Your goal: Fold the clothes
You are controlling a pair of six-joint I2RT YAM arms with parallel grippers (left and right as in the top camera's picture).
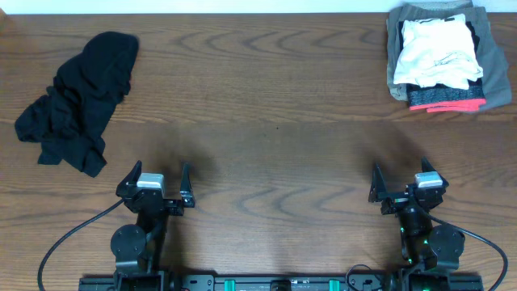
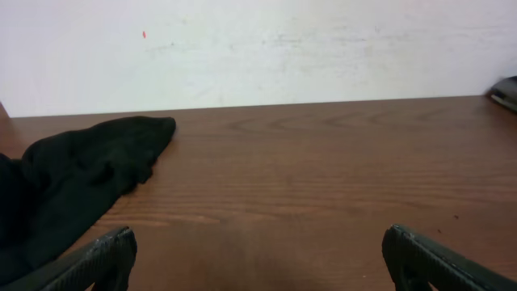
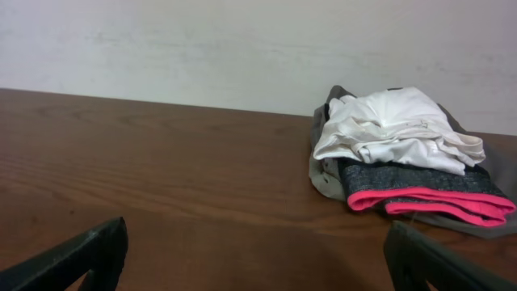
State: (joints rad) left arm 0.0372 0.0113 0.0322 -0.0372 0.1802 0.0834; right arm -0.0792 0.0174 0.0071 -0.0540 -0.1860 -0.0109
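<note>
Nothing is being folded yet: the black T-shirt (image 1: 77, 101) is lying crumpled at the far left of the tabletop (image 1: 275, 121), well apart from the folded pile (image 1: 440, 56) at far right, while the jaws of the left arm (image 1: 141, 234) and right arm (image 1: 420, 234) are sitting wide open, empty, at the near edge.
</note>
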